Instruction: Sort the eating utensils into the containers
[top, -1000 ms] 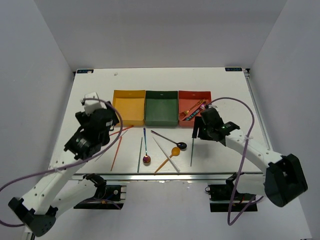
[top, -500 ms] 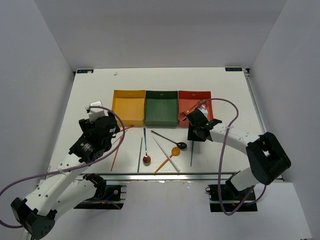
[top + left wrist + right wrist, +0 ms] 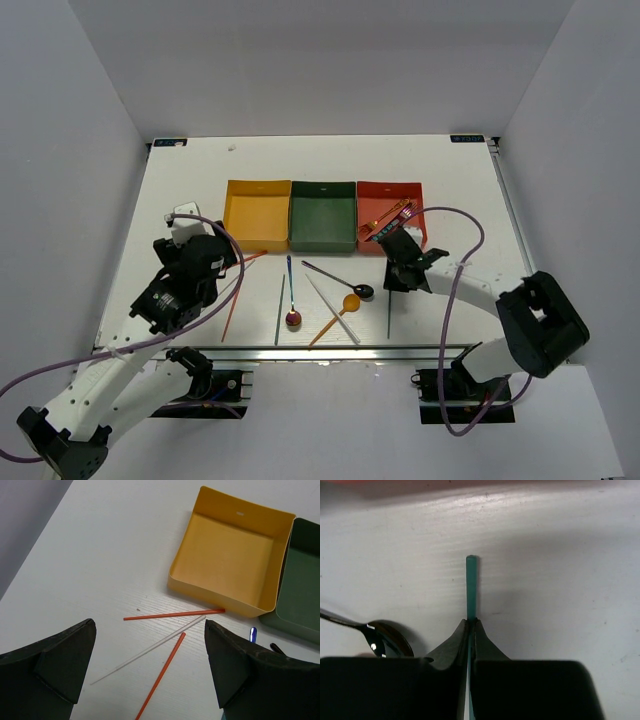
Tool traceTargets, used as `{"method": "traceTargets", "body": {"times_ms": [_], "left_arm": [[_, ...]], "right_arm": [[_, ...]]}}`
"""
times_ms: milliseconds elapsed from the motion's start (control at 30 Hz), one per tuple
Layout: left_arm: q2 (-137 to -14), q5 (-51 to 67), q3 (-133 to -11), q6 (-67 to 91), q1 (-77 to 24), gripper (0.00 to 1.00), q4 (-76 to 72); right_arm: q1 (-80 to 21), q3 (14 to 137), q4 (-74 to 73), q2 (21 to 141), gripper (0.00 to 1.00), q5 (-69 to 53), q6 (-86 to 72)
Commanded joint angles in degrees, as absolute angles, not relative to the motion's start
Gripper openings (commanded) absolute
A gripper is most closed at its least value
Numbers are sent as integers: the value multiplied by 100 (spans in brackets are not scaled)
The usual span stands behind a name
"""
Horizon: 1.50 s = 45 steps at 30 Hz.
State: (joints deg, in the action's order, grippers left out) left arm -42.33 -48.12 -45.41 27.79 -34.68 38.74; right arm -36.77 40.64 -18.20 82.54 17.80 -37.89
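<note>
Right gripper (image 3: 470, 624) pinched shut on slim teal-green chopstick (image 3: 471, 577) (flat blunt tip); left gripper (image 3: 150, 630) wide open, empty.

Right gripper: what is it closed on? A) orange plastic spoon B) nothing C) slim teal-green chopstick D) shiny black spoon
C: in the right wrist view the right gripper has its jaws pinched on the slim teal-green chopstick, whose tip sticks out ahead of them. The shiny black spoon lies off to one side, outside the jaws.
</note>
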Motion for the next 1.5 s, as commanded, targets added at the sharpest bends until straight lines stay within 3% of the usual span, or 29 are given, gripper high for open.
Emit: {"method": "traceTargets", "body": {"times_ms": [0,267,367,533,700,867,1000,1233,1267,1300,1333,1467], "left_arm": [[-4184,-4755,-4562,2725,-3489,98,3832],[-4148,-4764,-4553,2716,-3489,98,3823],[-4201,-4764,-4562,2716,-3489,98,3841],[-4184,-4930,-4588,2777,-3489,98,3885],[-4122,-4948,-4553,2760,-3489,98,3867],[-4184,-4896,-4553,2751,-3489,98,3858],[-4175,-4922,-4553,2760,-3480,98,3867],[-4201,-4825,-4526,2716,-3480,98,3815],[-4210,-4808,-4535,2707,-3480,98,3806],[-4262,-4808,-4544,2698,-3480,98,3814],[-4280,-4790,-4544,2690,-3480,98,3806],[-4307,-4772,-4553,2672,-3480,98,3797]], "right_arm": [[-3700,3938,-1960,7710,0,1776,-3727],[-3700,4067,-2153,6119,0,845,-3393],[-3700,4481,-2084,6091,0,555,-3217],[-3700,6009,-1758,7459,0,282,-2971],[-3691,8697,-2003,9761,0,-330,-1770],[-3630,11358,-3144,11747,0,-589,-249],[-3586,12285,-3445,12515,0,-747,305],[-3358,11927,-2988,12718,0,-896,580],[-3340,11927,-2997,12709,4,-940,589],[-3349,11909,-3006,12700,31,-967,606],[-3349,11866,-2997,12657,42,-975,589],[-3349,11366,-2804,12131,61,-941,484]]}}
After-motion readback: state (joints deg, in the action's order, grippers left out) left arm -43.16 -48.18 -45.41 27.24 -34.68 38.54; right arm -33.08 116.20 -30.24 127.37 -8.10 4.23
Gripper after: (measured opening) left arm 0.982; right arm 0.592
